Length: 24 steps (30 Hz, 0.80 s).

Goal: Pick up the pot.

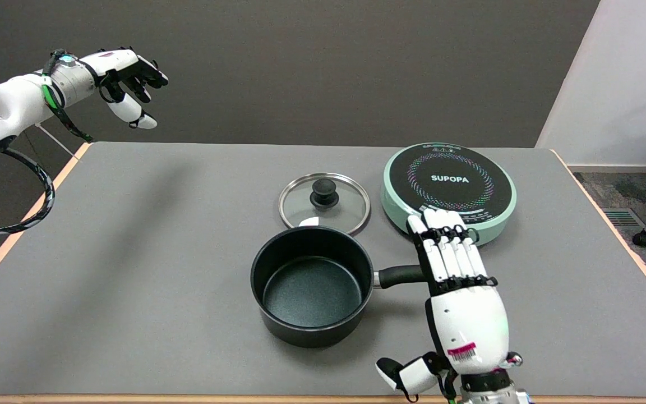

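Observation:
A black pot point(312, 283) stands upright and empty on the grey table point(132, 252), a little right of centre. Its black handle point(398, 276) points right. My right hand point(460, 297) hovers over the outer end of that handle, palm down, fingers straight and stretched toward the far side, thumb point(407, 375) out to the left near the table's front edge. The hand hides the handle's tip. Nothing is held; whether the fingers touch the handle I cannot tell.
A glass lid point(324, 202) with a black knob lies flat just behind the pot. A round mint-green induction cooker point(449, 191) sits at the back right, close to my fingertips. The idle left hand point(127, 78) hangs in the air at upper left.

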Available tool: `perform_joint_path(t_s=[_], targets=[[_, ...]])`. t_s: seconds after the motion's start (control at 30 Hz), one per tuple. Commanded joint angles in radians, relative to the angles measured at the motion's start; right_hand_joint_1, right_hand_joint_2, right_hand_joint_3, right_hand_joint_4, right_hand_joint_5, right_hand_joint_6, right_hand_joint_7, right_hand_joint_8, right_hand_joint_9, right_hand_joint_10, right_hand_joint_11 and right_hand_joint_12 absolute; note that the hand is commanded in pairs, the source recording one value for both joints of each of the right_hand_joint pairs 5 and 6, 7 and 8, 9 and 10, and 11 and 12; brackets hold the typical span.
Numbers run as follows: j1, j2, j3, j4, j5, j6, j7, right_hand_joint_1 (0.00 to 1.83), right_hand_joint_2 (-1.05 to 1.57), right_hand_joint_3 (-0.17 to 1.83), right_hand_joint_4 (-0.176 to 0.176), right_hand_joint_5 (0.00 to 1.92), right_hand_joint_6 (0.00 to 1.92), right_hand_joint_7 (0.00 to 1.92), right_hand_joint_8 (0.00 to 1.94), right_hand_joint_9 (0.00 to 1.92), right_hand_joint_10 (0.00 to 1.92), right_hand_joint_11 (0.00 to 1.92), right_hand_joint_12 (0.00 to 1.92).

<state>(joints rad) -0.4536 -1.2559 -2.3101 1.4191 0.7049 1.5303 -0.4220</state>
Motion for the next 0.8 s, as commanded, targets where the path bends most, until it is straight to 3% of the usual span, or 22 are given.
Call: perform_joint_path(t_s=[0.03, 0.43, 0.7, 0.8], targets=[[0.102, 0.064, 0.011, -0.036, 0.198, -0.129, -0.005, 1.29, -0.5, 0.98, -0.176, 0.06, 0.06, 0.06, 0.06, 0.06, 0.06, 0.06, 0.06], [0.121, 0.067, 0.081, -0.074, 0.204, -0.178, -0.008, 1.28, -0.6, 0.97, -0.176, 0.03, 0.03, 0.03, 0.03, 0.03, 0.03, 0.03, 0.03], [0.141, 0.073, 0.101, -0.064, 0.205, -0.273, -0.127, 1.31, -0.71, 1.05, -0.176, 0.03, 0.03, 0.03, 0.03, 0.03, 0.03, 0.03, 0.03], [0.154, 0.08, 0.104, -0.07, 0.206, -0.284, -0.127, 1.3, -0.74, 1.08, -0.16, 0.03, 0.03, 0.03, 0.03, 0.03, 0.03, 0.03, 0.03]])
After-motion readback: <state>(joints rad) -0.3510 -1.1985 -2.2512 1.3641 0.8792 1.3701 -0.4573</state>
